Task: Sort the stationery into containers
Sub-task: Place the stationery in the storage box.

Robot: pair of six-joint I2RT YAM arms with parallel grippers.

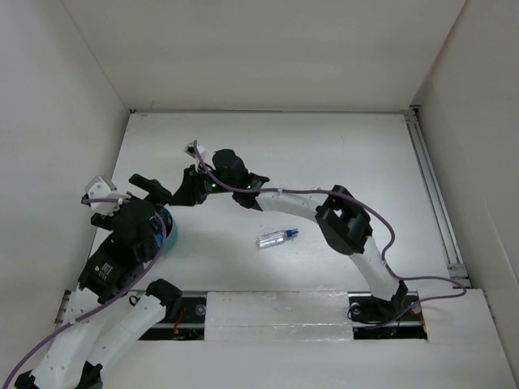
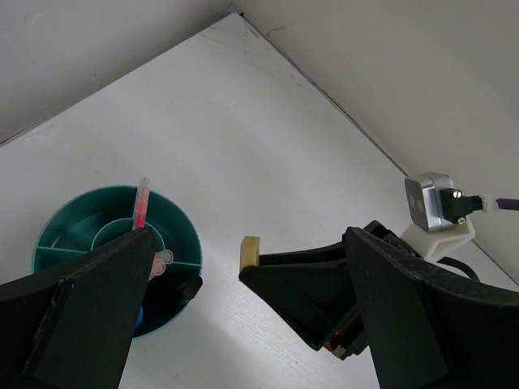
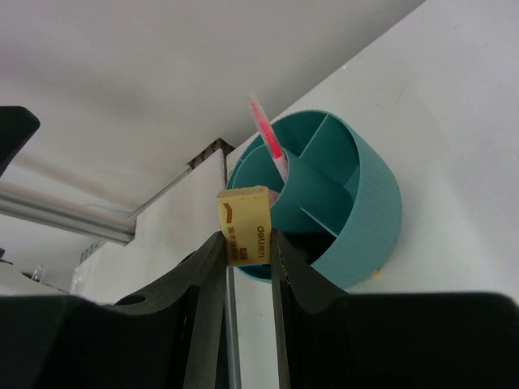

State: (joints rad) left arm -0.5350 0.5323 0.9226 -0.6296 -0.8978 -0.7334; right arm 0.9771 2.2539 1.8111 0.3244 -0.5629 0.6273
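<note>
- Pinching the eraser (image 3: 243,223), the right end effector (image 3: 243,243) is hovering just beside the cup (image 3: 357,211), probably lining up a drop.
- Left end effector (image 1: 128,201) is gaping, empty, flanking the cup.
- Bottle (image 1: 276,237) is lying unsorted on the bench (image 1: 324,146).

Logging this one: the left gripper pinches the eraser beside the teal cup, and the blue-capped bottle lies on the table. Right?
Wrong arm. The right gripper pinches the eraser beside the teal cup, as the right wrist view shows; the blue-capped bottle lies on the table.
</note>
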